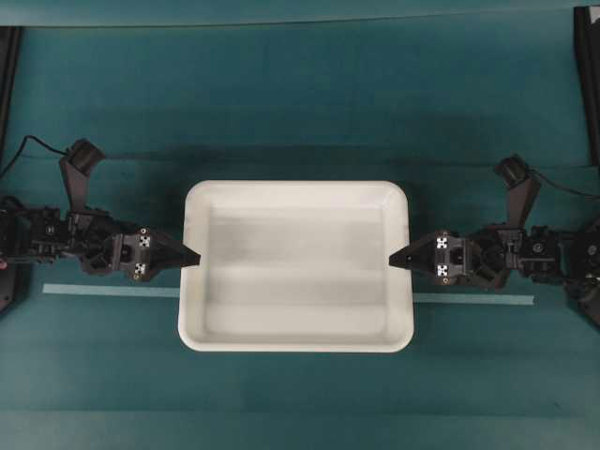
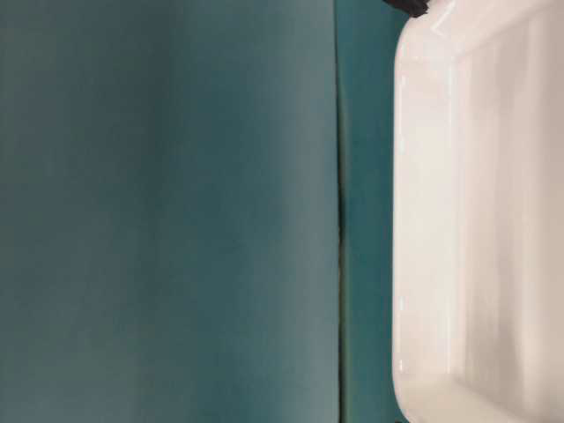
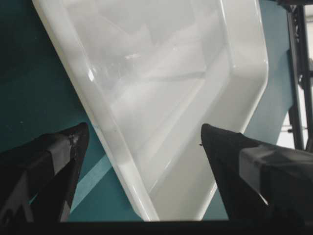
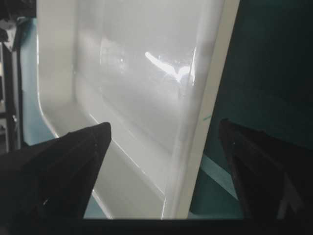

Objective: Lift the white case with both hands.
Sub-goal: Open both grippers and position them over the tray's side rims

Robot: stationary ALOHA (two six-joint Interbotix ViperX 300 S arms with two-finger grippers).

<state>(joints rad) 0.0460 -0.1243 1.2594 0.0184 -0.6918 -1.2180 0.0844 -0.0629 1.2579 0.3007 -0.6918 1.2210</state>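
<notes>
Approach done: left gripper (image 1: 191,257) and right gripper (image 1: 397,258) gaping wide astride white case (image 1: 296,195) rims. Remaining: clamp, lift.

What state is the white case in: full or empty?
Empty. The overhead view shows the white case with only its bare flat bottom inside the rim; both wrist views agree.
</notes>
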